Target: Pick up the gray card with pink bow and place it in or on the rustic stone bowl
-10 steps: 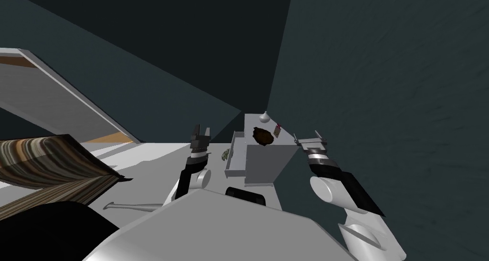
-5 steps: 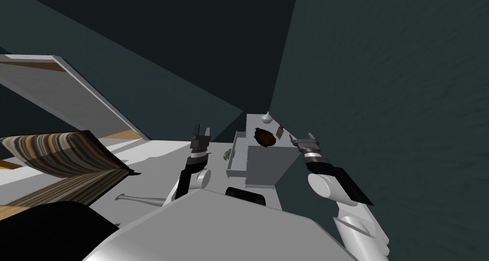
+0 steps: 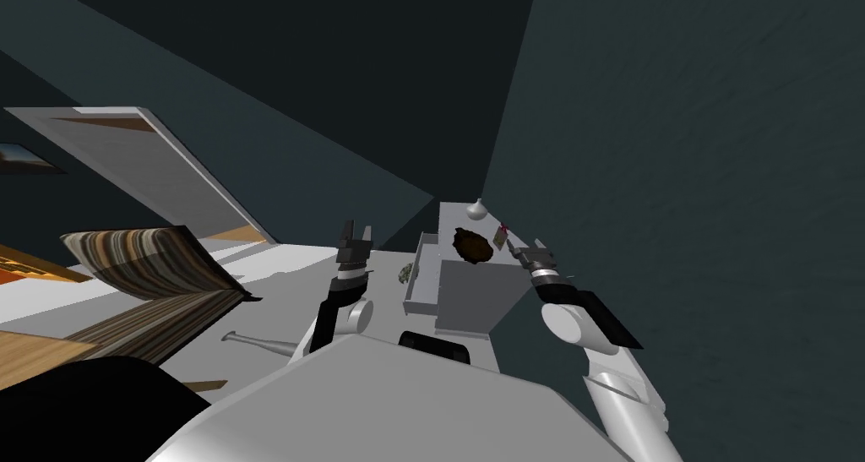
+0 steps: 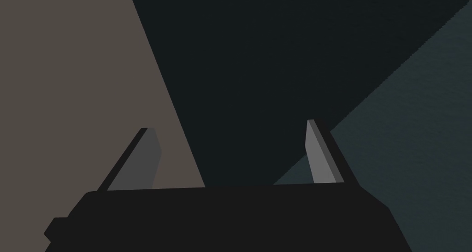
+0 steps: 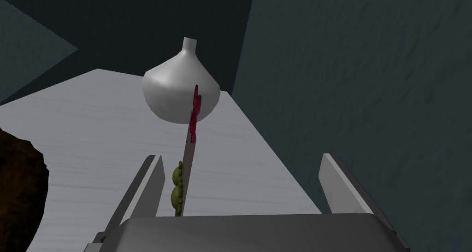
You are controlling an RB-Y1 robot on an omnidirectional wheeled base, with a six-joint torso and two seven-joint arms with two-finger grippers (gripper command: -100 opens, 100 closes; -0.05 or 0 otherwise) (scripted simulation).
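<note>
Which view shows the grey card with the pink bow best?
The right wrist view: the card stands edge-on inside the open right gripper, bow at its top. The head view gives it as a speck on the grey cabinet beside the dark bowl. The left wrist camera faces away, along the open left gripper.

right gripper (image 3: 525,247) has moved in around the card (image 5: 187,171).

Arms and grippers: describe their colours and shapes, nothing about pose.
The left arm and right arm are white and light grey, with rounded joints and black forearm panels. The left gripper and right gripper each have two thin grey blade fingers with slanted tips on a boxy body. No cables or markings show.
</note>
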